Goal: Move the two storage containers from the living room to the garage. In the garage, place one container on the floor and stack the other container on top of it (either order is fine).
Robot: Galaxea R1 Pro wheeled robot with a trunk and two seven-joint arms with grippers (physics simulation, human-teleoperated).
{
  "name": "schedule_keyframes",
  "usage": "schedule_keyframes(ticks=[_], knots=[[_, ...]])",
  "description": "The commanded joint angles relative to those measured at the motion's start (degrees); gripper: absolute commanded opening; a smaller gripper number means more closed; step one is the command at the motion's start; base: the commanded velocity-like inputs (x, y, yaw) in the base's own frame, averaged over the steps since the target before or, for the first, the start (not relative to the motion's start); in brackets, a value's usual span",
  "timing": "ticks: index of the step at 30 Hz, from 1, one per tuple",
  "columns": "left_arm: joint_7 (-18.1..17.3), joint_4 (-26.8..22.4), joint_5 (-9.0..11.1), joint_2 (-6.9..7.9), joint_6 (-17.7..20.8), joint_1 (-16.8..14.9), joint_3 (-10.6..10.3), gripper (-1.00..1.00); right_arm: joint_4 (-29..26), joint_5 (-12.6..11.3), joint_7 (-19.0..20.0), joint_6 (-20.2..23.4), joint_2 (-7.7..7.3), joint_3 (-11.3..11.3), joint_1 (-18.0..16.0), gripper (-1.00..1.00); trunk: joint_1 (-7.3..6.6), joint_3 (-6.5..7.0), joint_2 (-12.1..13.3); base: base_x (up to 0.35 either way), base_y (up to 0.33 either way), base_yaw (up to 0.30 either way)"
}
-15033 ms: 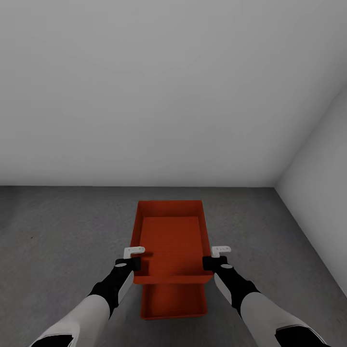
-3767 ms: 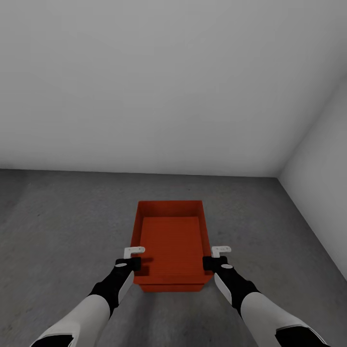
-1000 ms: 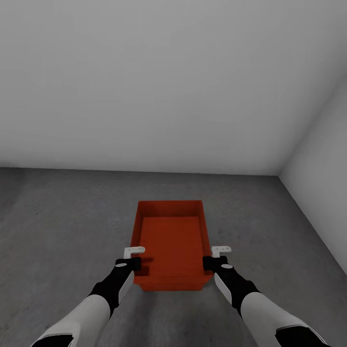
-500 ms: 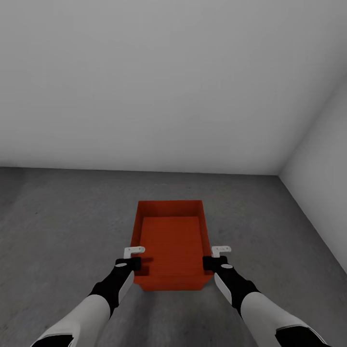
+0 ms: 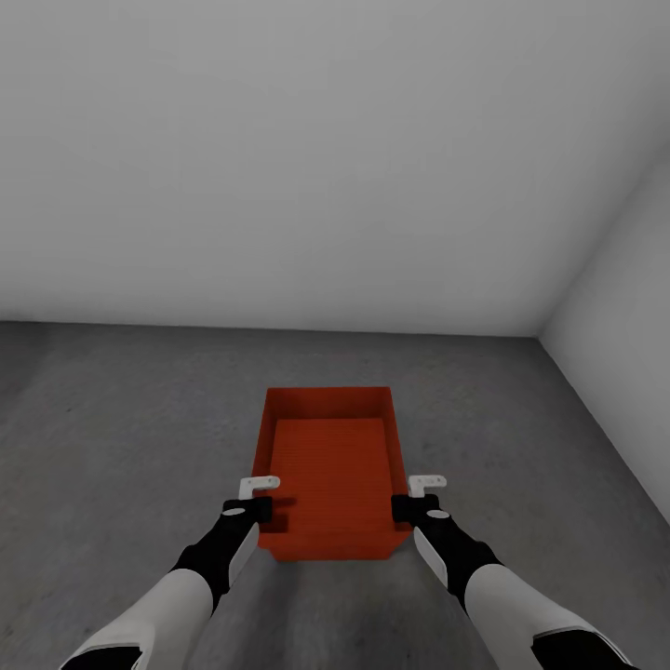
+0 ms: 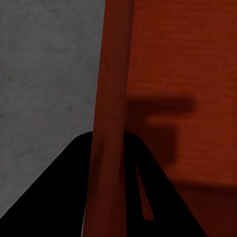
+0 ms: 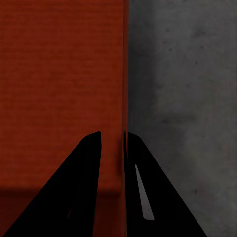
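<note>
On the dark concrete floor (image 5: 121, 447), left gripper (image 5: 249, 507) and right gripper (image 5: 415, 508) each pinch a side wall of the upper red-orange container (image 5: 330, 465), nested over the lower container (image 5: 330, 553).

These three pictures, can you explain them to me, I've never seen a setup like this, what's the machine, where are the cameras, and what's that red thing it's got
It is a simulated wheeled robot with two arms, steered by a person. The big picture comes from a camera on its head, looking down over both arms. The two dark close-ups come from cameras on its wrists, looking along the fingers.

The red thing is a shallow, lidless storage bin. The left gripper pinches one side wall, and the right gripper pinches the opposite wall. In each wrist view you see black fingers straddling the thin red wall.

Below the bin's near edge a second red bin peeks out; the held one sits over it. Whether they touch, I cannot tell.

All this is on a grey concrete floor by plain white walls.
</note>
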Motion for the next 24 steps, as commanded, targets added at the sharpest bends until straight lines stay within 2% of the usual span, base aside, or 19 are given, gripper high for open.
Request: schedule_keyframes(ticks=[1, 24], knots=[[3.4, -3.1, 2.4, -0.08, 0.5, 0.0, 2.1, -1.0, -0.1, -1.1, 0.0, 0.3, -0.01, -0.1, 0.0, -1.0, 0.22, -0.23, -0.4, 0.0, 0.0, 0.0], [3.4, -3.1, 2.4, -0.08, 0.5, 0.0, 2.1, -1.0, -0.1, -1.1, 0.0, 0.3, -0.01, -0.1, 0.0, -1.0, 0.44, -0.41, -0.8, 0.0, 0.0, 0.0]])
